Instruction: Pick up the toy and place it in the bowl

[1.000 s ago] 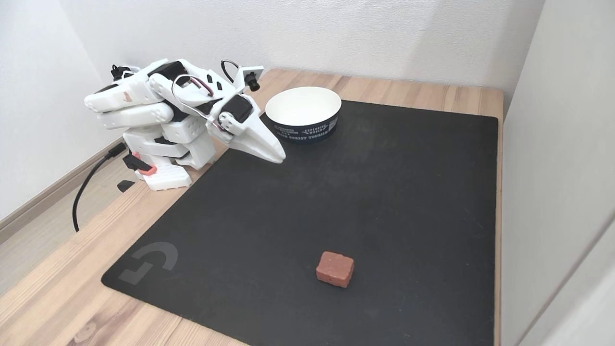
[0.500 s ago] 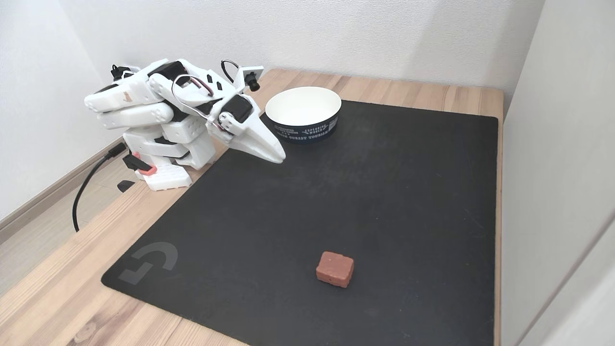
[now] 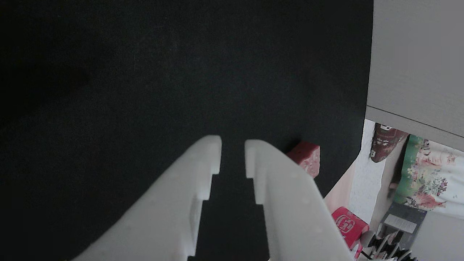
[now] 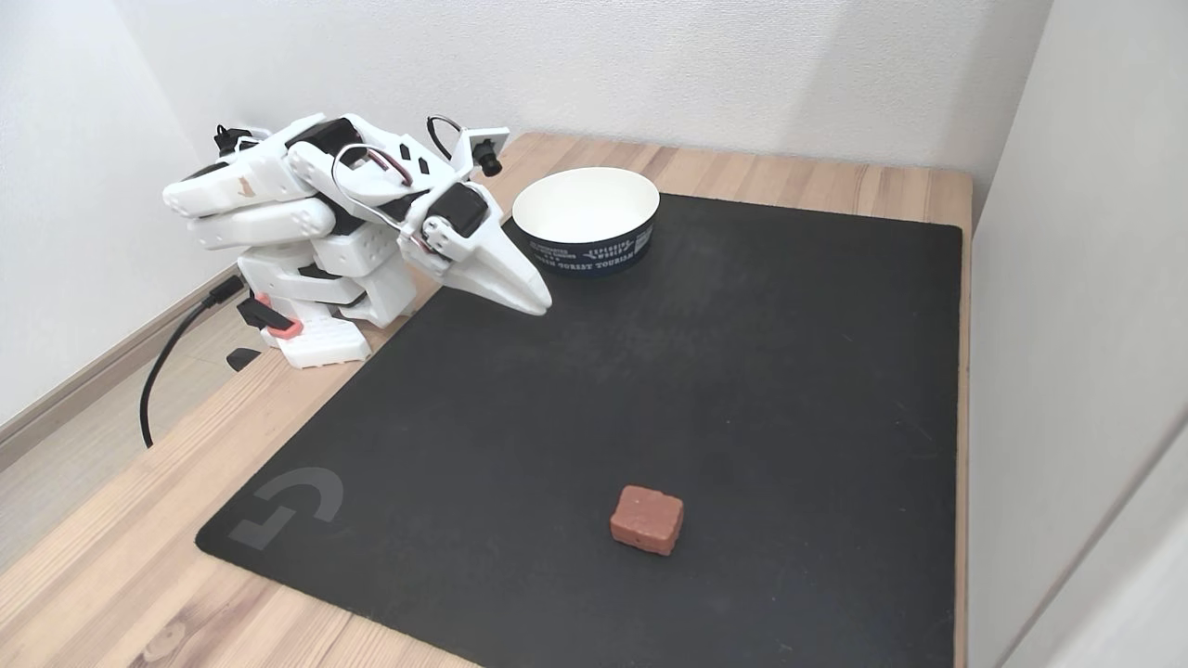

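Black mat (image 4: 742, 371) lies bare between the toy (image 4: 647, 520) and the slightly parted, empty gripper (image 3: 233, 145).

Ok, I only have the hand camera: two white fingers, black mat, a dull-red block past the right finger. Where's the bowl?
Observer: In the fixed view, the paper bowl sits at the far edge of the black mat, just beyond the hand.
Operator: Anything in it?
Observer: No, its white inside is bare.
Operator: Where is the block on the mat?
Observer: The toy lies flat near the mat's near edge, far from the bowl.
Operator: Is the arm extended?
Observer: No, the arm is folded over its base, with the hand tip low over the mat.
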Robot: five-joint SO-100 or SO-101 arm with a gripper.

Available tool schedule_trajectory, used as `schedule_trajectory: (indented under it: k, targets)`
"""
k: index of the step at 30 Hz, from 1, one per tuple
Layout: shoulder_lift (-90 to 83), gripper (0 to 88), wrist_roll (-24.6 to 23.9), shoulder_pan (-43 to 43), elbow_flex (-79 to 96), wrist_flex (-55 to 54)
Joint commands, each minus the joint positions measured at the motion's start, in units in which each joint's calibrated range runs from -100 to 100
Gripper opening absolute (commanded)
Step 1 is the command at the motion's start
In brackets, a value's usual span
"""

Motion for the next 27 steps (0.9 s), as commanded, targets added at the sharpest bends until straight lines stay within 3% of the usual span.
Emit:
schedule_trajectory:
  k: [1, 17, 27]
  targets:
    - [-0.7, 2.7, 0.0, 0.7, 0.8, 0.5]
    - [1.5, 2.6, -0.2, 2.2, -4.0, -0.2]
    - [32.3, 2.6, -0.3, 4.3, -36.4, -0.4]
